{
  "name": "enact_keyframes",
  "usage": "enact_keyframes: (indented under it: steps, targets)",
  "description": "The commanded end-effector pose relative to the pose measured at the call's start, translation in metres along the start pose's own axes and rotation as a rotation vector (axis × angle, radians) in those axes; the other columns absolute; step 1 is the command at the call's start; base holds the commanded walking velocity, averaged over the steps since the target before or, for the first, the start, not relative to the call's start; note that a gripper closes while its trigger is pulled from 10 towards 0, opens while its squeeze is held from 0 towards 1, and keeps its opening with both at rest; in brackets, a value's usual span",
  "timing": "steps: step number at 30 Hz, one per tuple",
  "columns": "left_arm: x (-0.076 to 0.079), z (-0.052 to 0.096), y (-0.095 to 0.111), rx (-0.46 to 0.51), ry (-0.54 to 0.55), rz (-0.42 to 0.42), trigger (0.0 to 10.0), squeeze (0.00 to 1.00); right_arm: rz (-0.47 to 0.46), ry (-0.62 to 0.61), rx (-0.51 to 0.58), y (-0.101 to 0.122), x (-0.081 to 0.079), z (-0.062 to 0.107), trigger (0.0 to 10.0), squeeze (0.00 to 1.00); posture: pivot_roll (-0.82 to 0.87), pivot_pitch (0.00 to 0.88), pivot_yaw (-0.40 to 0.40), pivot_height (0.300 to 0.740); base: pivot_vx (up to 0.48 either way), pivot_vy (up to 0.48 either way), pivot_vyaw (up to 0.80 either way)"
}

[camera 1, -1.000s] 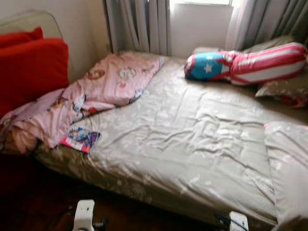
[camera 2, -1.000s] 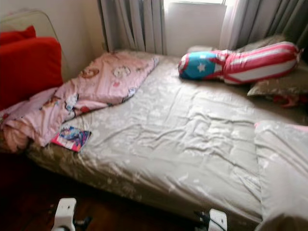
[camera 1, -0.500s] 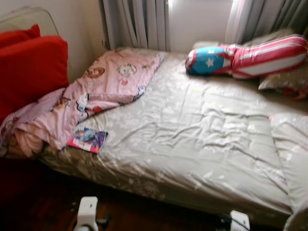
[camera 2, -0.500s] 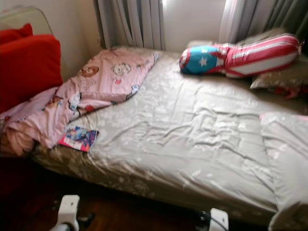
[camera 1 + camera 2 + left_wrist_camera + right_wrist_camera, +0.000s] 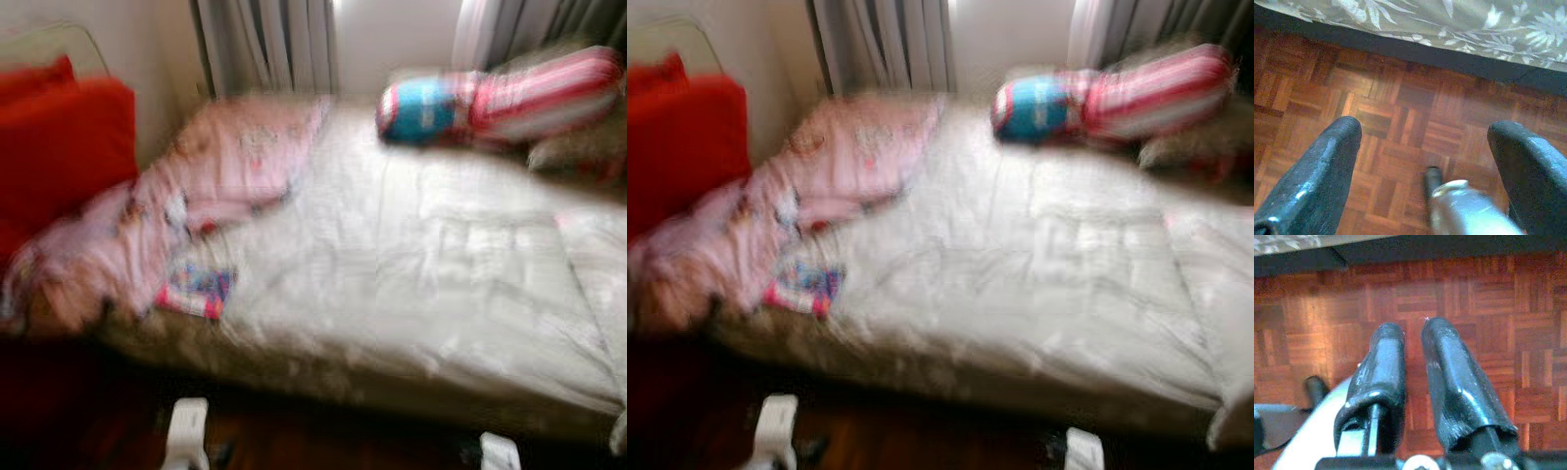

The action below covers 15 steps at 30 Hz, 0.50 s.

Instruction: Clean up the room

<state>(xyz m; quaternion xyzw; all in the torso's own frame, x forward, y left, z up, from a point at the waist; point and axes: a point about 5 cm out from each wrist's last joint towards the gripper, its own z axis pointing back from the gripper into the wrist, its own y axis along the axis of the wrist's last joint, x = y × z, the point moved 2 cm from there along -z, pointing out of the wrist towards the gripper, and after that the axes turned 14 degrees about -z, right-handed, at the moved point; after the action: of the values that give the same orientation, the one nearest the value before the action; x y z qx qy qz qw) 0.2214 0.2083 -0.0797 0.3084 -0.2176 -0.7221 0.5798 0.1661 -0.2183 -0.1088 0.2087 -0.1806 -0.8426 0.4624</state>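
Pink blanket (image 5: 196, 196) bunched at the bed (image 5: 421, 274) edge, both arms hanging idle.
From the head view, blurred, you see a booklet (image 5: 196, 291) beside the blanket, probably dropped. From the left wrist, your left hand (image 5: 1425, 161) hangs wide open and empty over parquet (image 5: 1400, 103), well below it. From the right wrist, your right hand (image 5: 1413, 377) is nearly closed, empty.

**No readable text**

No word, number or brand can be read. The colourful booklet (image 5: 197, 290) on the bed (image 5: 431, 264) is too blurred, and the prints on the pink blanket (image 5: 211, 171) are only pictures.
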Motion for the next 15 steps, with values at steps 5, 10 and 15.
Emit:
enact_keyframes:
  steps: [5, 10, 15]
  targets:
    - [-0.0074, 0.0018, -0.0054, -0.019, 0.02, -0.001, 10.0, 0.0, -0.001, 0.017, -0.002, -0.0008, -0.0065, -0.0008, 10.0, 0.0, -0.09, 0.0, 0.011, 0.74, 0.0, 0.351, 0.0]
    - [-0.0072, 0.0017, -0.0055, -0.021, 0.021, -0.002, 10.0, 0.0, -0.001, 0.017, -0.003, -0.0009, -0.0061, -0.0007, 10.0, 0.0, -0.09, 0.0, 0.012, 0.74, 0.0, 0.352, 0.0]
    - [-0.0062, 0.0014, -0.0046, -0.017, 0.02, 0.0, 10.0, 0.0, -0.006, 0.014, -0.001, 0.0002, -0.0052, -0.0007, 10.0, 0.0, -0.09, 0.0, 0.01, 0.74, 0.0, 0.357, 0.0]
